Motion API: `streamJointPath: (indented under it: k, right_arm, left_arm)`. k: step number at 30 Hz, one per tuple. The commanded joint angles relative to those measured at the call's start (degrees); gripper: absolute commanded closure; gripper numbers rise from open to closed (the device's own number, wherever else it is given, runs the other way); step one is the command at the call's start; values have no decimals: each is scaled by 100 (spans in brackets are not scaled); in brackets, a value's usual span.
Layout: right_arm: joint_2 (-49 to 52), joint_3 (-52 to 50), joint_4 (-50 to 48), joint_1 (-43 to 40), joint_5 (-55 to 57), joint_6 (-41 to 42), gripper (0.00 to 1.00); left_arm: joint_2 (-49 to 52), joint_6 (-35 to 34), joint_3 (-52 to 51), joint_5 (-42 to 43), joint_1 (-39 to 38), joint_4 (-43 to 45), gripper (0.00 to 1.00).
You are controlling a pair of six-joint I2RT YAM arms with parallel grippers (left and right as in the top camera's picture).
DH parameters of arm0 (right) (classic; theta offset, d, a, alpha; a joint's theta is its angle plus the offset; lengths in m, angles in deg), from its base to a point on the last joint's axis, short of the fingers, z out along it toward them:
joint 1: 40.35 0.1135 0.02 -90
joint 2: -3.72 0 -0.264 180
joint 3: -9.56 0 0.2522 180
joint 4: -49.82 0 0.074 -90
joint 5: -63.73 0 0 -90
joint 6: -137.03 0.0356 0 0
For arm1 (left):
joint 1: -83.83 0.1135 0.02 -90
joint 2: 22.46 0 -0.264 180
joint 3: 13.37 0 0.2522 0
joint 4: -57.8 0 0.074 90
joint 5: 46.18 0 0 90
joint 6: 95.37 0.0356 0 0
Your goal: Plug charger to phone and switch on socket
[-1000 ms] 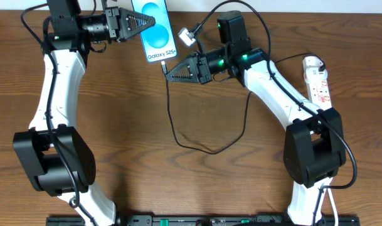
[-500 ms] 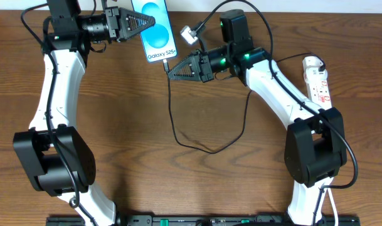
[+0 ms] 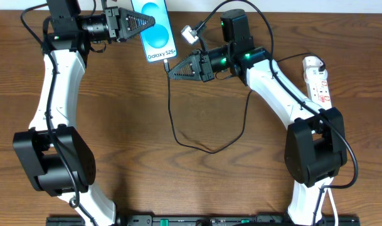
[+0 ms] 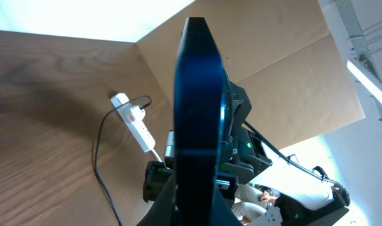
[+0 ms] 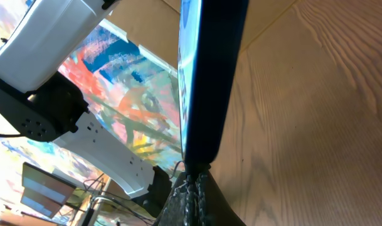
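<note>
The phone (image 3: 158, 31), light blue with "Galaxy S25+" on it, is held off the table at the top. My left gripper (image 3: 147, 22) is shut on its upper left edge. The phone shows edge-on in the left wrist view (image 4: 197, 113) and in the right wrist view (image 5: 212, 81). My right gripper (image 3: 170, 69) is shut on the charger's connector tip (image 5: 194, 179), which touches the phone's bottom edge. I cannot tell whether it is seated. The charger's black cable (image 3: 173, 119) loops over the table to its white plug adapter (image 3: 189, 34). The socket (image 3: 318, 78) lies at the far right.
The charger's cable loop (image 3: 228, 141) lies on the wooden table between the arms. The socket also shows in the left wrist view (image 4: 133, 119), with a black cable beside it. The right arm's thick black cables arch above its wrist (image 3: 253, 12).
My right gripper has hardly moved, keeping the connector tip at the phone's bottom edge. The left gripper and phone have not moved.
</note>
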Motion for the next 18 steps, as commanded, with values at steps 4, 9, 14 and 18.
streamJointPath:
  k: [4, 9, 14, 18]
  right_arm:
    - [50, -15, -28, 42, -24, 35, 99]
    - [50, -15, -28, 105, -22, 33, 99]
    - [50, -15, -28, 138, -17, 33, 99]
    - [50, -15, -31, 131, 55, 35, 99]
  left_arm:
    - [-195, -31, 55, 190, -2, 28, 93]
    - [-195, -28, 55, 190, -2, 28, 93]
    - [-195, -28, 55, 190, -2, 28, 93]
    - [-195, -28, 55, 190, -2, 28, 93]
